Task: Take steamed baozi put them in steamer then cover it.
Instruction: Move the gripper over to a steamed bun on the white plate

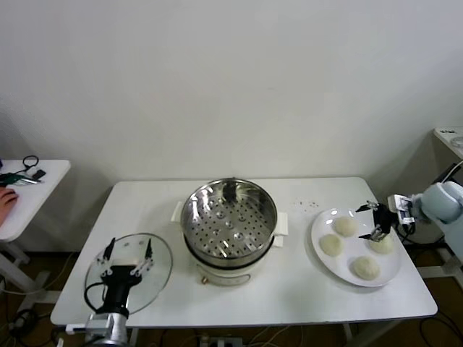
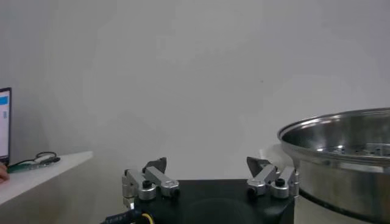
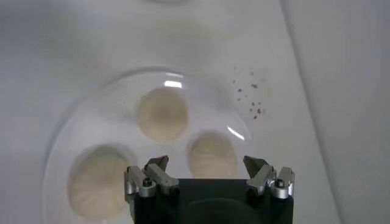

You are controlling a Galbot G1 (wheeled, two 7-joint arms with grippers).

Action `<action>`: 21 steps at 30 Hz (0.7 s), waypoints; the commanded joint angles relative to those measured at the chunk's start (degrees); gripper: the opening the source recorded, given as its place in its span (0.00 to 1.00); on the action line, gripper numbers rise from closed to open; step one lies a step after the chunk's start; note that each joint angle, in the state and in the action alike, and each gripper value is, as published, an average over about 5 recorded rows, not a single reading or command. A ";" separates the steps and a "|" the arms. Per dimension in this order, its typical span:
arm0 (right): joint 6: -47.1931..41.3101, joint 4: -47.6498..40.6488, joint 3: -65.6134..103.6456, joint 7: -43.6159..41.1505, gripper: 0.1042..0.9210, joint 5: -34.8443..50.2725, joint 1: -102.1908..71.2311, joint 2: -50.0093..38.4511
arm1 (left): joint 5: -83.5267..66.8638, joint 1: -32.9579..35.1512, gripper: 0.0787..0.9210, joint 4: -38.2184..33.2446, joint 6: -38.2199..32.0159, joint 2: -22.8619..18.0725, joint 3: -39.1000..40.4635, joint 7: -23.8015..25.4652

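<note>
The four buns lie on a white plate (image 1: 318, 242) at the right end of the worktop (image 1: 289, 303), well apart from the steamer (image 1: 228, 224), which stands at the middle with its perforated tray bare. Seen from the head view, the buns sit around the plate: one at 11 o'clock (image 1: 344, 225), one at 9 o'clock (image 1: 330, 245), one at 5 o'clock (image 1: 364, 267), and one at 2 o'clock (image 1: 383, 243). The right tool (image 1: 376, 221) hangs over the plate's 1 o'clock edge, between the 11 and 2 o'clock buns, released with its fingers spread and nothing between them; its wrist view looks down on three buns, the nearest just beyond the fingertips. So the right arm is clearly the nearer one for a pick, and the steamer lies toward 9 o'clock from that tool, which would be the carry direction. The buns are round, so no grasp axis matters much. The cover (image 1: 129, 272) lies flat on the worktop at the steamer's 8 o'clock, and the left tool (image 1: 129, 254) hovers well above the worktop, also released and empty.
</note>
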 commanded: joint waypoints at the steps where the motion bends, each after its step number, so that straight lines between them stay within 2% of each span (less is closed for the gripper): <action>1: 3.84 -12.13 -15.68 -5.41 0.88 -6.93 15.80 5.59 | -0.53 0.03 0.88 0.03 0.08 0.08 -0.12 -1.74; 10: 4.67 -19.28 -17.16 -5.05 0.88 -9.31 15.25 12.89 | -0.44 0.33 0.88 -0.58 0.38 0.01 -0.47 -1.58; 21: 7.08 -29.82 -11.04 -2.10 0.88 -17.16 12.96 20.56 | 0.34 0.80 0.88 -0.06 0.45 -0.05 -0.85 -1.54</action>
